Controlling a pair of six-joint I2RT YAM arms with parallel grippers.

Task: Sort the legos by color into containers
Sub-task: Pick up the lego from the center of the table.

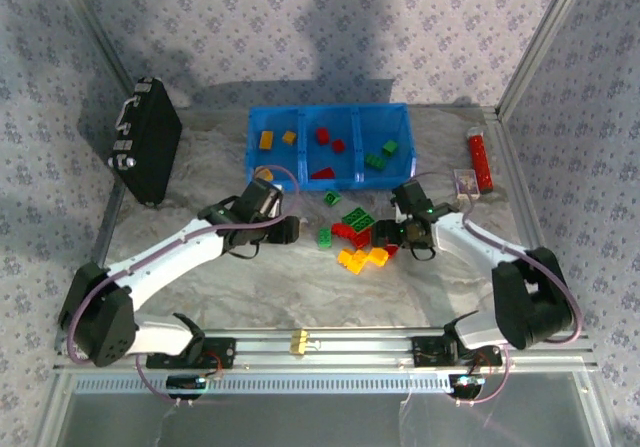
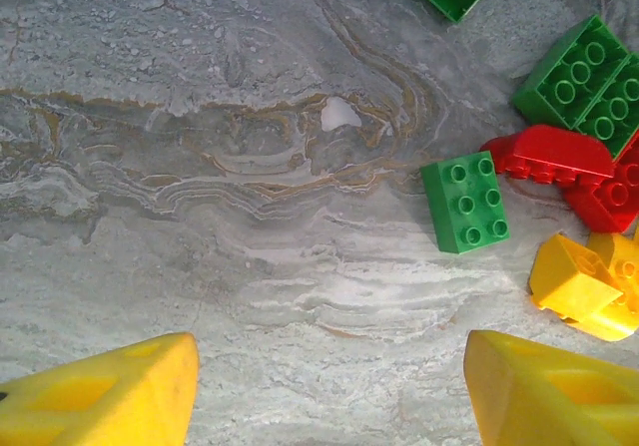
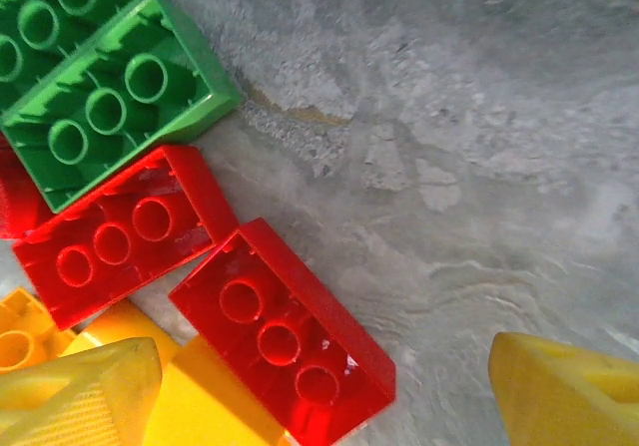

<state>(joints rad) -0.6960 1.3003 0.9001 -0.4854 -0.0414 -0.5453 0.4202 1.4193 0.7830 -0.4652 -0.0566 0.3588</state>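
The blue tray (image 1: pixel 330 145) at the back holds yellow and orange bricks in its left compartment, red ones in the middle and green ones on the right. A loose pile of legos (image 1: pixel 355 237) lies mid-table. My left gripper (image 1: pixel 290 229) (image 2: pixel 329 396) is open over bare table, left of a small green brick (image 2: pixel 465 203), a red brick (image 2: pixel 547 154) and a yellow one (image 2: pixel 584 286). My right gripper (image 1: pixel 385 235) (image 3: pixel 324 361) is open low over the pile. An upturned red brick (image 3: pixel 285 336) lies between its fingers, nearer the left one, on a yellow brick (image 3: pixel 200 401).
A black case (image 1: pixel 148 139) stands at the left. A red tube (image 1: pixel 481 160) and a small white box (image 1: pixel 466 181) lie at the right. Another red brick (image 3: pixel 120 231) and a big green one (image 3: pixel 100 87) crowd the right gripper's left side. A metal rail (image 1: pixel 320 347) runs along the front.
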